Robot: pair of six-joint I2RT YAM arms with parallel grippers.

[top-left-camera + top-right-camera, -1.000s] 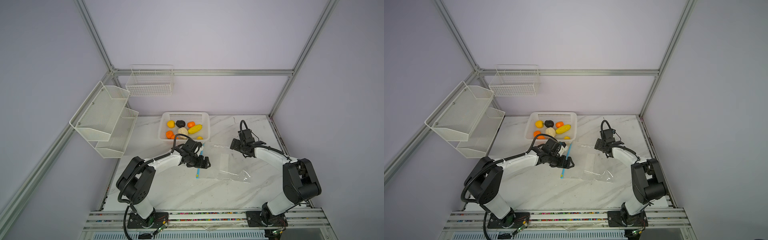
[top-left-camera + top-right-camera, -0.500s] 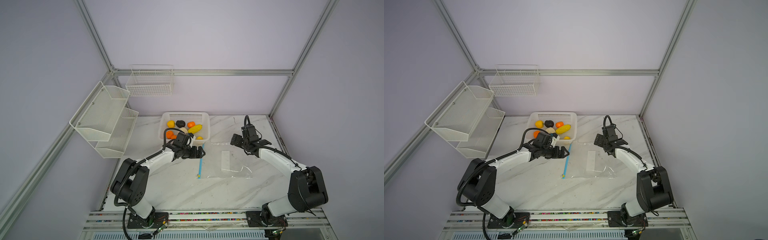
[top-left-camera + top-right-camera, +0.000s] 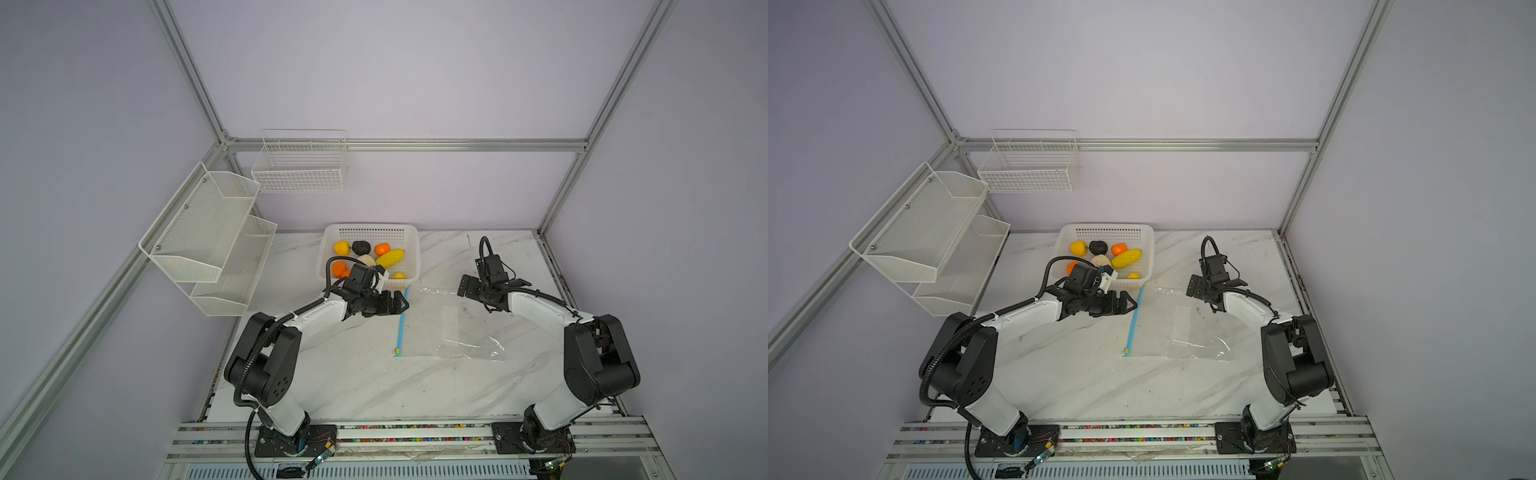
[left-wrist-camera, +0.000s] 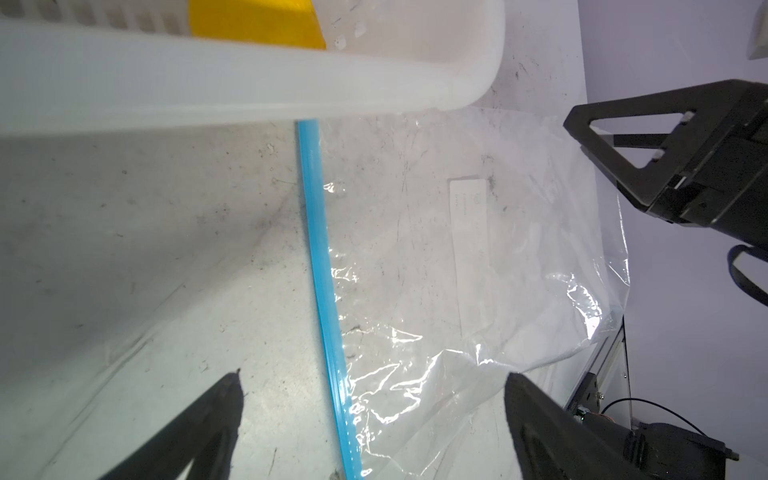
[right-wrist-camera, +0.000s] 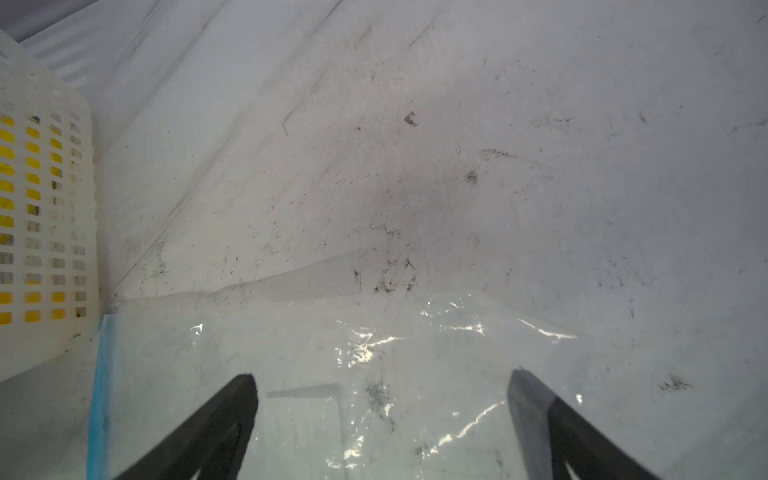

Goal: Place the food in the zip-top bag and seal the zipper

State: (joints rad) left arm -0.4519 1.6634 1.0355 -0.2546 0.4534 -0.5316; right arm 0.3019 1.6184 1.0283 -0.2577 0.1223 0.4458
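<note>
Clear plastic: the large, crinkly zip-top bag [image 3: 453, 332] with a white label patch lies flat on the white marble-patterned table [image 3: 353, 382], one corner just beside the basket.
Bag edge: the thin light-blue zipper [image 3: 401, 324] runs along the side of the bag nearest the left gripper. Its small yellow slider tab [image 3: 397, 352] sits at the end closer to the robot. I cannot tell whether the mouth is parted.
Food: the small toy fruits and vegetables [image 3: 389, 257], orange, yellow, cream-white and dark grey-black, all lie in the white perforated plastic basket [image 3: 370, 227] at the back of the table. None is in the bag.
On the left: the left gripper [image 4: 374, 376] is spread wide and empty, over the zipper's far end next to the basket.
On the right: the right gripper [image 5: 382, 376] is spread wide and empty, above the bag's far edge. I cannot tell whether it touches the plastic.
Done so far: as far as the views show, no part of the task is finished.
Left to do: most likely opening the mouth, carrying every piece across, then drawing the slider along the strip.
</note>
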